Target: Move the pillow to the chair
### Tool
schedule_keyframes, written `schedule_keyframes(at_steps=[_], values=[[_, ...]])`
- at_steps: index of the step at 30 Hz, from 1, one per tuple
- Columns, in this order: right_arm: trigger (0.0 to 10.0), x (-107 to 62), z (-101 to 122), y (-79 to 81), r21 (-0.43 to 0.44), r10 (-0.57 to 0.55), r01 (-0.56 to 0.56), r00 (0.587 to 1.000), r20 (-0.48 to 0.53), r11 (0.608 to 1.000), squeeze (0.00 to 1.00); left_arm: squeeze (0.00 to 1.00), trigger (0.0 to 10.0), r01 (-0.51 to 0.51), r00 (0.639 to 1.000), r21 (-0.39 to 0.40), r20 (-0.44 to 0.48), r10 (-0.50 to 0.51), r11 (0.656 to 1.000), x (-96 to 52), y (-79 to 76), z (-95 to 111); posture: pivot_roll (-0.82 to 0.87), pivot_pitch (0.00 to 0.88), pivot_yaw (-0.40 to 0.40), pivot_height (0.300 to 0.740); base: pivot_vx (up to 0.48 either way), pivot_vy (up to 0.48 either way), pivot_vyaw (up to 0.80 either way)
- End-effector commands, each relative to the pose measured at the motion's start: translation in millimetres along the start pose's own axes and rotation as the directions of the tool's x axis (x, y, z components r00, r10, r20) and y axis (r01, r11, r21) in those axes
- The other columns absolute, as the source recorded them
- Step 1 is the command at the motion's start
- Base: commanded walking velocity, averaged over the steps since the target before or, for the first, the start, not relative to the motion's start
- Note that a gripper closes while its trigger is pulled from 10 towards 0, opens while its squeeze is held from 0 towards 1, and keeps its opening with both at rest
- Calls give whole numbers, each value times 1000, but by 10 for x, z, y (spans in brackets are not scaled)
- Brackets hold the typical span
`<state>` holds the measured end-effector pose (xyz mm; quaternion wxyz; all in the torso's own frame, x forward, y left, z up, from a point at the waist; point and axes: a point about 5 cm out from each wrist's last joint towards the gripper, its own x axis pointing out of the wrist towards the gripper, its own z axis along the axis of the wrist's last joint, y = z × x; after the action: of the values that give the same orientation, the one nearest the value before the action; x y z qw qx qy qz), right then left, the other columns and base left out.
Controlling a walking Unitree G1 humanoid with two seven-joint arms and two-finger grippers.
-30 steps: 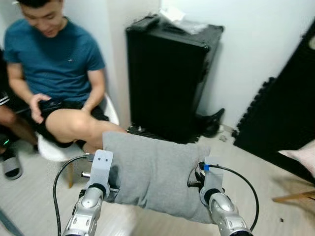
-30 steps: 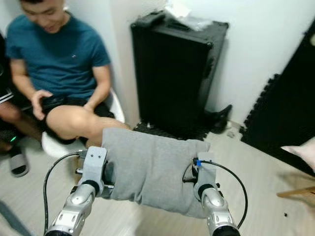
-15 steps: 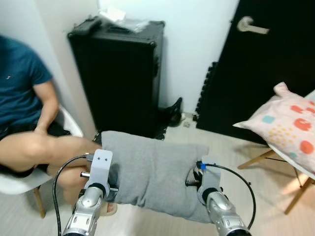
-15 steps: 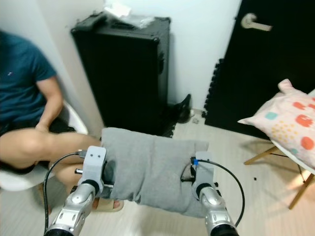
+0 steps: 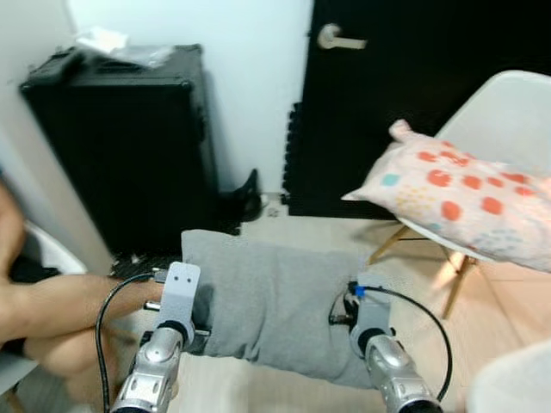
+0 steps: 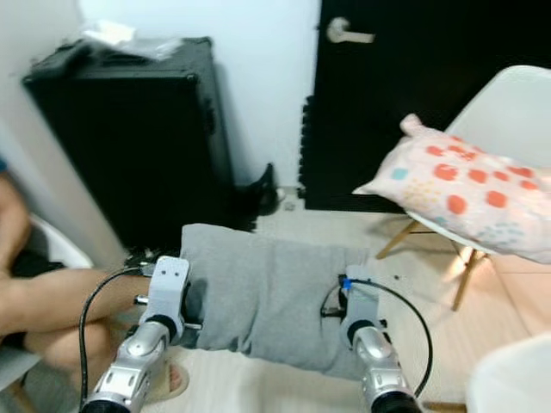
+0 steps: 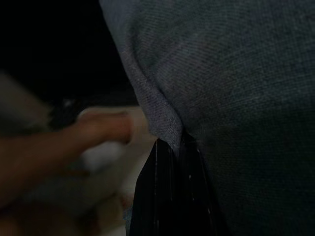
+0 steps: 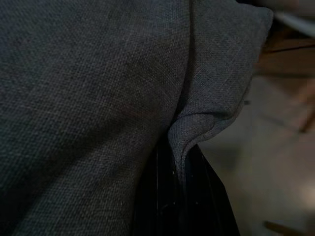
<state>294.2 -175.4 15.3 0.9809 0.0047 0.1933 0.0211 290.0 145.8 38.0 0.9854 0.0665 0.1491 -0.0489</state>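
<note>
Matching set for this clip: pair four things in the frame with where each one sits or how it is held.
Things:
1. grey pillow
2. patterned pillow
3. black case
4. door handle

Places:
A. lying on the white chair
B. on the black door, high up
C. pinched at both ends by the left gripper and right gripper
D. standing against the wall on the robot's left

Pairs: 1-C, 2-A, 3-D, 4-B

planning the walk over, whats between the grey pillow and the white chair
Bare light floor in the eye views. The grey pillow hangs between both hands; the white chair already holds a spotted pillow.
</note>
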Motion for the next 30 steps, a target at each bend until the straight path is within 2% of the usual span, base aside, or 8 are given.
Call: schedule_keyframes(at_steps=[1,7,13,18,19,22,27,30], values=[[10000,21,12,122,24,28,-29,1000,12,999,0,0,10000,43,999,15,15,-44,999,13,-72,39,58,96,21,740,0,0,-800],[10000,35,33,103,74,-16,14,1000,22,997,0,0,10000,25,1000,1,13,-25,1000,68,13,97,58,84,48,740,0,0,-800],[10000,43,87,20,72,-76,73,996,39,995,0,0,10000,-93,995,-133,-40,88,987,130,130,96,52,80,59,740,0,0,-800],[10000,64,217,-99,96,-132,124,988,83,988,0,0,10000,-99,994,-182,-53,90,978,167,161,140,46,79,62,740,0,0,-800],[10000,66,276,-122,96,-136,125,984,112,987,0,0,10000,-91,995,-168,-47,85,982,173,164,157,43,76,63,740,0,0,-800],[10000,68,434,-231,111,-178,160,969,173,981,0,0,10000,12,999,114,38,-16,993,181,84,272,34,76,65,740,0,0,-800],[10000,71,500,-321,130,-220,198,958,184,972,0,0,10000,45,996,113,69,-54,993,193,16,341,32,73,66,740,0,0,-800],[10000,90,511,-235,49,-137,130,972,190,990,0,0,10000,74,992,167,88,-89,983,214,-45,409,23,75,69,740,0,0,-800]])
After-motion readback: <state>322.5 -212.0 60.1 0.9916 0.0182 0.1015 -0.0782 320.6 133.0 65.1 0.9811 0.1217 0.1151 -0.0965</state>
